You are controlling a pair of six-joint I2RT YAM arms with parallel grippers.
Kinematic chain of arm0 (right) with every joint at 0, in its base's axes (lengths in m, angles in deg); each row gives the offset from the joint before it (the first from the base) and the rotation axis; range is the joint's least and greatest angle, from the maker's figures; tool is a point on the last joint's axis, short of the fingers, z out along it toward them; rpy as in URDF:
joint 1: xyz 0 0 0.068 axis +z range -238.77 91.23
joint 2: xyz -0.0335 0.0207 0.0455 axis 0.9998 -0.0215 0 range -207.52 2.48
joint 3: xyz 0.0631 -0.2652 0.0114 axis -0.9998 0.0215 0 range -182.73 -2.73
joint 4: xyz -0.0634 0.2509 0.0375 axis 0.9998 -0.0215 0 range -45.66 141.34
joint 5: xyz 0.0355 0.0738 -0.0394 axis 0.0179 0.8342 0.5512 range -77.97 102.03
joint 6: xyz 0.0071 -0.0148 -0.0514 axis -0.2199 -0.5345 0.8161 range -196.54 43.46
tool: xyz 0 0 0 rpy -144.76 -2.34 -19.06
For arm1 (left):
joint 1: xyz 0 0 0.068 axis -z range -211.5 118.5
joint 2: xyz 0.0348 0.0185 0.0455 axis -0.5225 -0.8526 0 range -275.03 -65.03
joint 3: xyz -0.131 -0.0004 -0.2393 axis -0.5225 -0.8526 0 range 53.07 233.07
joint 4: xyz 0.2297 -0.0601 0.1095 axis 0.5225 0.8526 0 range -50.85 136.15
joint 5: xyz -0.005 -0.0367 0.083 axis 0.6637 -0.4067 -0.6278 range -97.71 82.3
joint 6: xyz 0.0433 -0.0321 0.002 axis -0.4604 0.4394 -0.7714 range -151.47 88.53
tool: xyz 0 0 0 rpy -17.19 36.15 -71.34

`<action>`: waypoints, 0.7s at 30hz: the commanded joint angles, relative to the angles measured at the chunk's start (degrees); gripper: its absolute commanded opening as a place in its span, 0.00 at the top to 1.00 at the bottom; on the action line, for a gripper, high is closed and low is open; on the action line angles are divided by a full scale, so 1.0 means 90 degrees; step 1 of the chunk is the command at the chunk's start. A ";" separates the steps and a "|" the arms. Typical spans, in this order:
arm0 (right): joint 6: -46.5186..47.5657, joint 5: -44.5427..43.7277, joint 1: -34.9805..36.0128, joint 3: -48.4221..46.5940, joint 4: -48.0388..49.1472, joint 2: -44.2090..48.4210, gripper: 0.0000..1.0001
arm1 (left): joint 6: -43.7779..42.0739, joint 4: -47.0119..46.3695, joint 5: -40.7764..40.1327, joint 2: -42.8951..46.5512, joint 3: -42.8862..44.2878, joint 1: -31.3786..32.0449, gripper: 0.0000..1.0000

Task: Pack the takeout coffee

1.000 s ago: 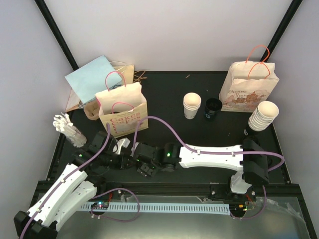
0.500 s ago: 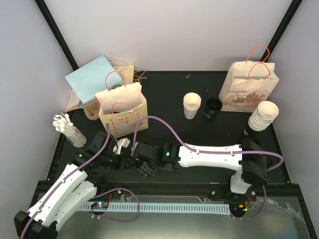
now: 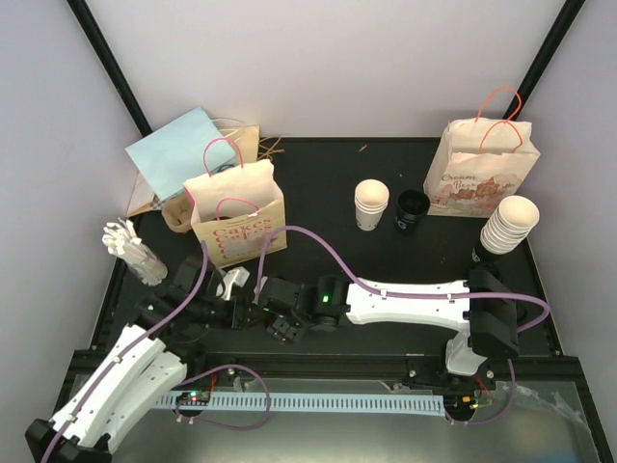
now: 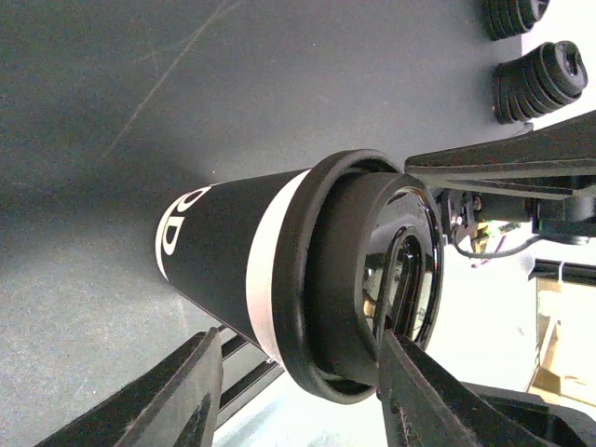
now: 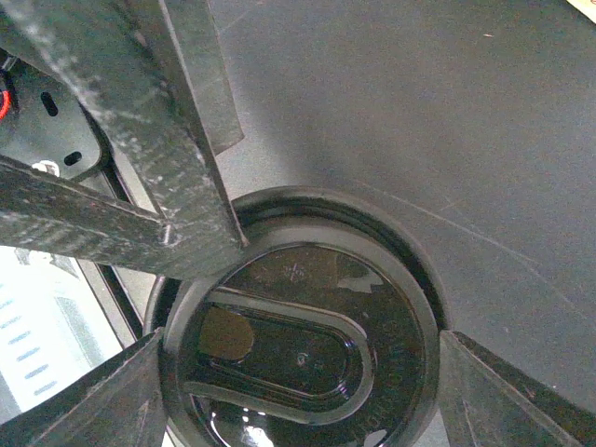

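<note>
Top view: bright, even, diffuse light from overhead. White walls [image 3: 318, 68] nearly blown out; matte black table [image 3: 318, 174] soaks up light, so shadows barely show, only soft dark patches at the foot of the paper bags [image 3: 236, 217]. Focus sharp corner to corner.

Left wrist: table reads mid-grey, w/ a soft darker shadow toward the left edge of the pic beside the cup [image 4: 219, 261]. Glossy lid [image 4: 368, 289] carries small highlights. Bkgd at right & bottom overexposed. Fingers [image 4: 177, 400] close to lens, soft.

Right wrist: lid [image 5: 298, 345] shows white glare patches. Lower-left corner blown out. Near dark bar [image 5: 121, 140] speckled w/ glints, slightly out of focus.
</note>
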 commanded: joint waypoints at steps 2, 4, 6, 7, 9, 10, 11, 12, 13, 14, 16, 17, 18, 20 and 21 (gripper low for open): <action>0.0159 -0.0188 0.0000 0.0130 -0.0084 0.0213 0.25 | 0.0222 -0.0047 0.0107 0.0277 0.0179 -0.0029 0.50; 0.0181 -0.0206 -0.0005 0.0139 -0.0146 0.0222 0.25 | 0.0270 0.0003 0.0117 0.0326 0.0180 -0.0031 0.52; 0.0211 -0.0202 0.0001 0.0140 -0.0199 0.0221 0.25 | 0.0277 0.0084 0.0165 0.0356 0.0170 -0.0037 0.56; 0.0215 -0.0207 0.0010 0.0143 -0.0216 0.0223 0.25 | 0.0265 0.0138 0.0167 0.0371 0.0170 -0.0037 0.56; 0.0221 -0.0218 0.0009 0.0140 -0.0257 0.0209 0.25 | 0.0256 0.0205 0.0164 0.0401 0.0153 -0.0039 0.59; 0.0223 -0.0241 0.0018 0.0140 -0.0290 0.0199 0.25 | 0.0252 0.0214 0.0168 0.0424 0.0146 -0.0038 0.60; 0.0227 -0.0283 0.0021 0.0148 -0.0320 0.0190 0.25 | 0.0267 0.0207 0.0179 0.0449 0.0129 -0.0037 0.60; 0.0221 -0.0310 0.0028 0.0157 -0.0349 0.0178 0.25 | 0.0303 0.0182 0.0213 0.0476 0.0071 -0.0035 0.61; 0.0237 -0.0317 0.0030 0.0167 -0.0381 0.0164 0.25 | 0.0331 0.0131 0.0276 0.0496 0.0006 -0.0037 0.62; 0.0251 -0.0312 0.0031 0.0183 -0.0413 0.0165 0.25 | 0.0367 0.0044 0.0409 0.0511 -0.0090 -0.0037 0.63; 0.0263 -0.0341 0.0028 0.0251 -0.0437 0.0165 0.26 | 0.0446 -0.0149 0.0620 0.0505 -0.0267 -0.0039 0.65; 0.0262 -0.0347 0.0030 0.0298 -0.0432 0.0175 0.26 | 0.0498 -0.0246 0.0664 0.0497 -0.0344 -0.0030 0.65; 0.0261 -0.0348 0.0031 0.0355 -0.0421 0.0199 0.26 | 0.0549 -0.0336 0.0695 0.0487 -0.0392 -0.0028 0.65; 0.0234 -0.0371 0.0031 0.0456 -0.0422 0.0245 0.26 | 0.0678 -0.0593 0.0768 0.0485 -0.0496 -0.0031 0.66; 0.0199 -0.0396 0.0027 0.0506 -0.0432 0.0264 0.26 | 0.0777 -0.0751 0.0822 0.0485 -0.0566 -0.0027 0.66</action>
